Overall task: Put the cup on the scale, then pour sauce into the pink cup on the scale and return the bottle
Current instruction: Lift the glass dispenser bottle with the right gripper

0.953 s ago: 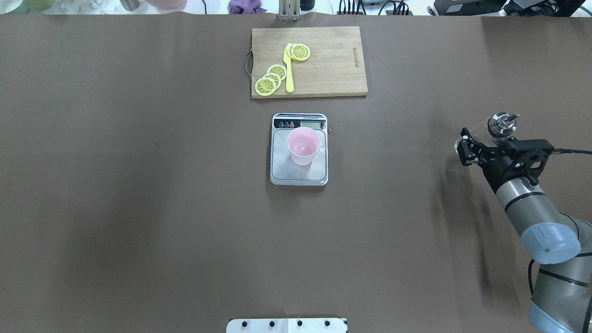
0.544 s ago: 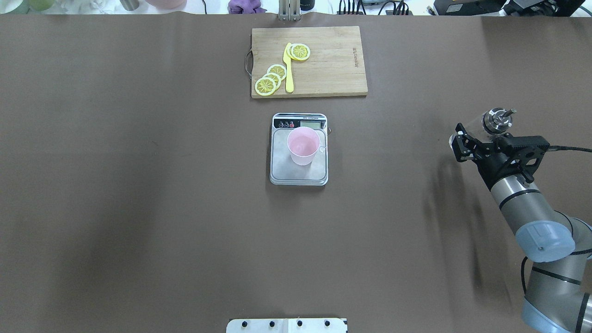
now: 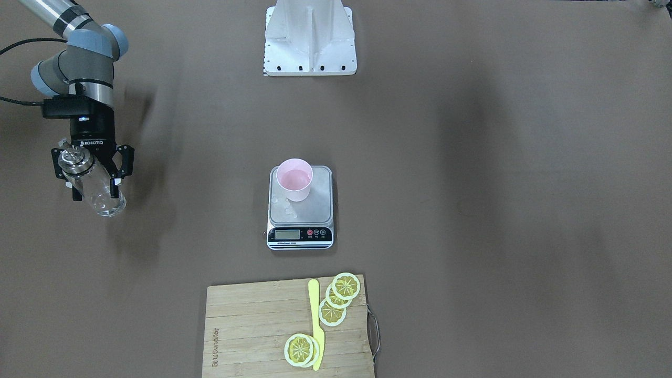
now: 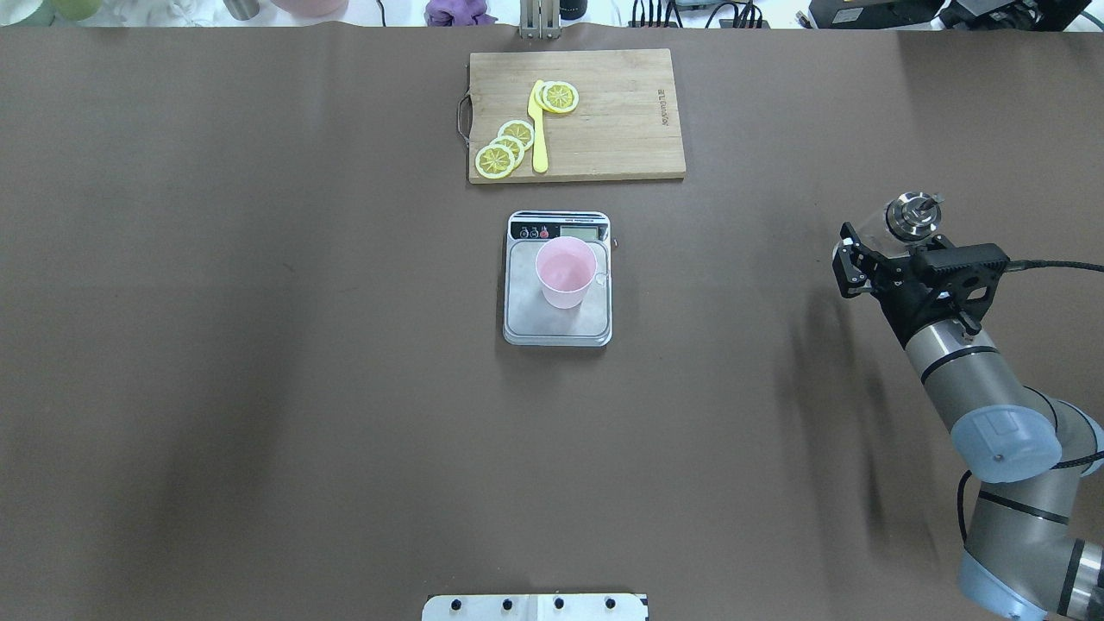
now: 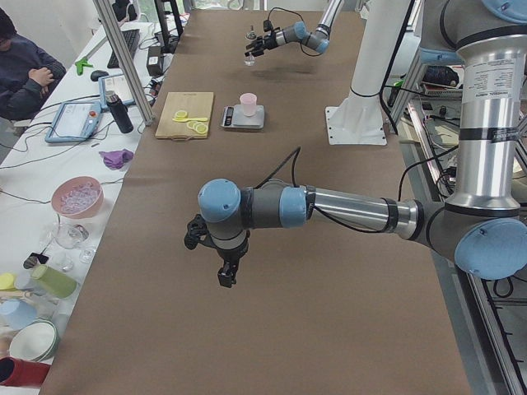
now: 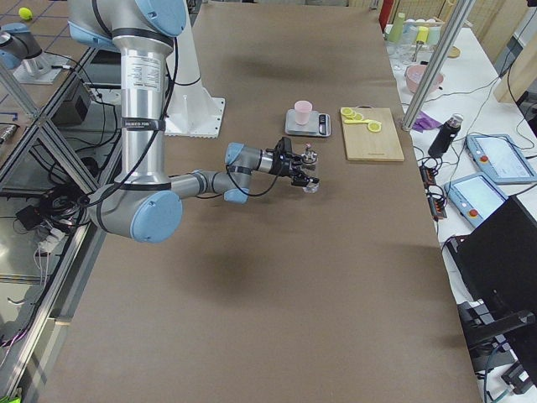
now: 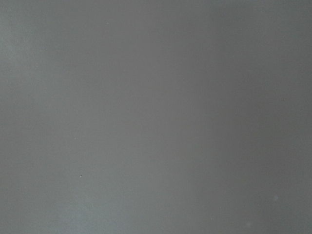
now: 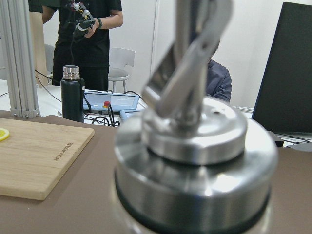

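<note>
The pink cup (image 4: pixel 565 272) stands upright on the steel scale (image 4: pixel 556 329) at the table's middle; it also shows in the front view (image 3: pixel 294 179) on the scale (image 3: pixel 316 207). My right gripper (image 4: pixel 881 248) is shut on the clear glass bottle (image 4: pixel 912 216) far to the right, above the table and nearly upright; the front view shows this gripper (image 3: pixel 94 184) and the bottle (image 3: pixel 100 197) too. The metal pourer cap (image 8: pixel 195 146) fills the right wrist view. My left gripper (image 5: pixel 224 276) shows only in the left side view, so I cannot tell its state.
A wooden cutting board (image 4: pixel 617 121) with lemon slices (image 4: pixel 504 147) and a yellow knife (image 4: pixel 538 129) lies beyond the scale. Small droplets (image 3: pixel 287 210) sit on the scale platform. The robot's white base (image 3: pixel 310 42) is at the near edge.
My right arm has carried the bottle a little further from the robot and slightly left, and the bottle has come more upright. Cup and scale have not moved.
</note>
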{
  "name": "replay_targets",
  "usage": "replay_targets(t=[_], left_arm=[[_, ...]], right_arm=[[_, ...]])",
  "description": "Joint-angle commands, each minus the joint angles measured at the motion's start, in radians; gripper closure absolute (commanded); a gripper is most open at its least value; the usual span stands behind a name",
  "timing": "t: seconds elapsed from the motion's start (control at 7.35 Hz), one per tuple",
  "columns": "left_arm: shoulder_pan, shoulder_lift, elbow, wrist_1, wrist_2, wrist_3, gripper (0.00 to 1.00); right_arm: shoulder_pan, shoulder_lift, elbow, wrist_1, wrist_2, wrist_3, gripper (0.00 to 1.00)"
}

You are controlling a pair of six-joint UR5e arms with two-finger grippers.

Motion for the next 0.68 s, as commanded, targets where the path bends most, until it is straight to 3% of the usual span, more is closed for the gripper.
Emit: replay_targets(t=[0.0, 0.27, 0.54], left_arm=[[-0.001, 0.003, -0.001, -0.003, 0.001, 0.0, 0.02], [-0.002, 0.027, -0.004, -0.027, 0.003, 0.0, 0.02], [-0.002, 0.061, -0.004, -0.063, 0.001, 0.0, 0.02]], right_arm=[[0.004, 0.008, 0.009, -0.007, 0.015, -0.026, 1.0], [0.004, -0.001, -0.011, -0.019, 0.019, -0.027, 1.0], [0.006, 0.006, 0.004, -0.146, 0.02, -0.044, 1.0]])
